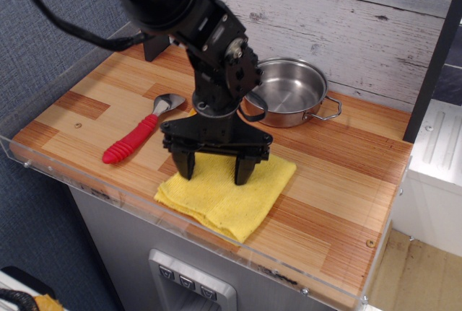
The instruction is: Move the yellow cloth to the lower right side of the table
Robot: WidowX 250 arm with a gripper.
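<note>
The yellow cloth (231,203) lies on the striped wood table (339,174) near the front edge, a little left of the middle. It is slightly bunched under the gripper. My black gripper (215,174) stands over the cloth's back half, pointing down. Its two fingers (186,164) are spread and their tips press into the cloth. The jaws are open, with cloth between them.
A red-handled steel spoon (137,134) lies left of the cloth. A steel pan (289,91) stands at the back, behind the gripper. A clear acrylic rim (216,235) runs along the front edge. Bare wood shows at the front right (332,217).
</note>
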